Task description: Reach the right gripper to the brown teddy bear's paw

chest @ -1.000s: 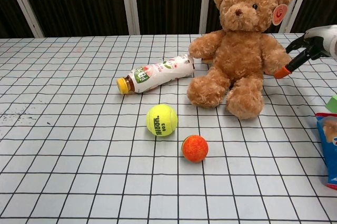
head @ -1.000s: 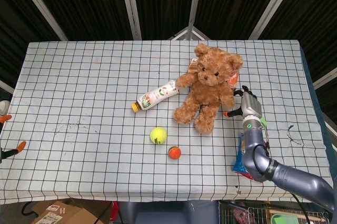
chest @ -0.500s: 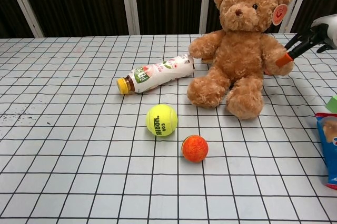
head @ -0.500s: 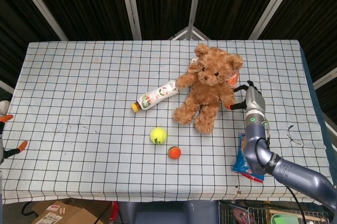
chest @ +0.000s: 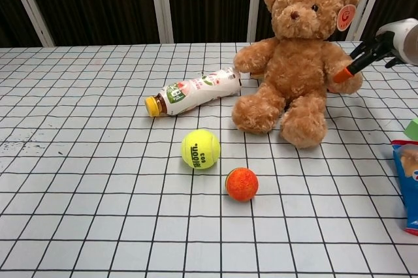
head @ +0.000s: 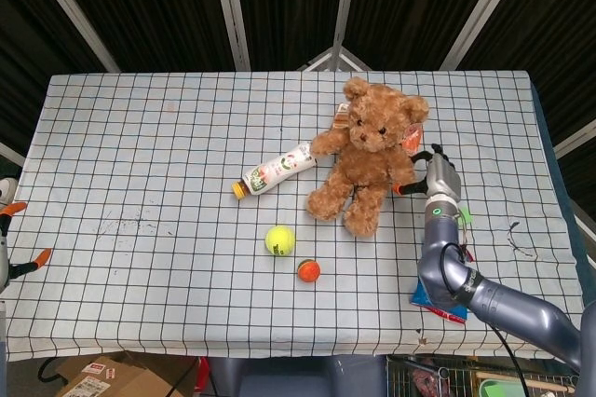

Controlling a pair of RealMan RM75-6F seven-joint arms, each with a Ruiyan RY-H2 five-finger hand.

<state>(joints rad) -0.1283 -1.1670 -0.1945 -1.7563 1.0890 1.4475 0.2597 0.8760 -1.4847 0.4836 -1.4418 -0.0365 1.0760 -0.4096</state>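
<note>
The brown teddy bear sits upright right of the table's middle, with a red tag at its ear. My right hand reaches in from the right, fingers stretched out and holding nothing. An orange fingertip touches the bear's outstretched paw on that side. My left hand shows only partly at the far left edge, off the table, its orange-tipped fingers spread and holding nothing.
A bottle lies on its side left of the bear. A tennis ball and a small orange ball lie in front. A blue snack bag lies at the right, under my right forearm.
My right hand has risen and moved left toward the bear; its orange fingertip, earlier just off the paw, now touches it. The left hand has hardly moved.
</note>
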